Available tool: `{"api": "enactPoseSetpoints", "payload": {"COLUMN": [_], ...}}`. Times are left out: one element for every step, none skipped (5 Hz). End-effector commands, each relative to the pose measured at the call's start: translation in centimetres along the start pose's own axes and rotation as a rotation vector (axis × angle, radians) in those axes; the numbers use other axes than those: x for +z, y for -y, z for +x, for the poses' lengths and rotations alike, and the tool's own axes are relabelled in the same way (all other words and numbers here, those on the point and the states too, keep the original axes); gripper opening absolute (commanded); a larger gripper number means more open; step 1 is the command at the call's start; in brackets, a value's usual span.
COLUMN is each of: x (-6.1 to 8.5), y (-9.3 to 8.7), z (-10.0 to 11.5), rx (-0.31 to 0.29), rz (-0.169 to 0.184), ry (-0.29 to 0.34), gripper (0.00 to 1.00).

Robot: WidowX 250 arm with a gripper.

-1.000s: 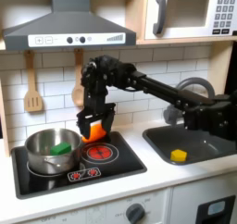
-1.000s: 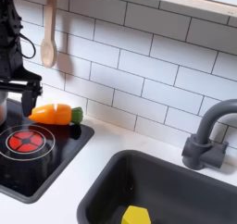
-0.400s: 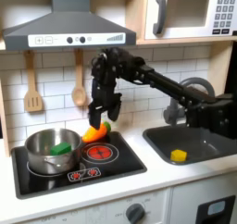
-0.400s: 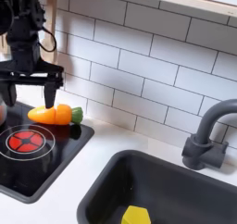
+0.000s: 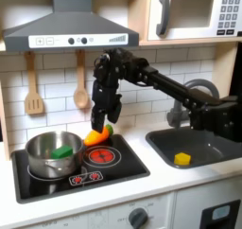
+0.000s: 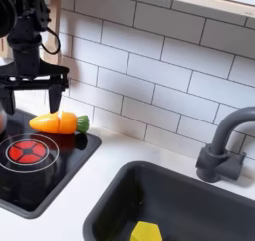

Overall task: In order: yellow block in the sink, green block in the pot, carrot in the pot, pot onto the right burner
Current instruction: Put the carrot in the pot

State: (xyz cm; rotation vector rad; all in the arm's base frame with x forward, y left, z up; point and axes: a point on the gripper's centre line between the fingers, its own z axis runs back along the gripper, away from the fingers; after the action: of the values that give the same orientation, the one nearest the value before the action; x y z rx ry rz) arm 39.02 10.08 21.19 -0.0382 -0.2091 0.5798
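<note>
My fingers [image 6: 33,81] hang spread and empty at the left of the second exterior view, just above the carrot [image 6: 56,121], which lies on the stove's back edge. In the first exterior view, the green block [image 5: 61,150] sits in the pot [image 5: 50,155], lower left; the yellow block [image 5: 181,158] rests in the sink [image 5: 203,149], lower right.

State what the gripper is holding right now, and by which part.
Nothing. The gripper hangs open above the carrot, which lies on the stove's back edge, clear of the fingers.
</note>
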Motion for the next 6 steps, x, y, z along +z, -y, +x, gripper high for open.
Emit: {"api": "enactPoseSetpoints", "payload": {"x": [-1.8,-1.7,-1.7,-1.8,-2.8,-1.3], "y": [-0.7,-1.1,-1.1,-0.3,-0.2,1.2], "z": [-0.2,0.1,0.0,-0.3,1.5,1.9], "rx": [0.029,0.033,0.034,0.139,0.18,0.179], "rz": [-0.038,-0.039,-0.039,-0.066,-0.065,-0.082], "ry": [-0.104,-0.1,-0.103,-0.078,-0.052,-0.001], "gripper": [1.0,1.0,1.0,1.0,1.0,1.0]}}
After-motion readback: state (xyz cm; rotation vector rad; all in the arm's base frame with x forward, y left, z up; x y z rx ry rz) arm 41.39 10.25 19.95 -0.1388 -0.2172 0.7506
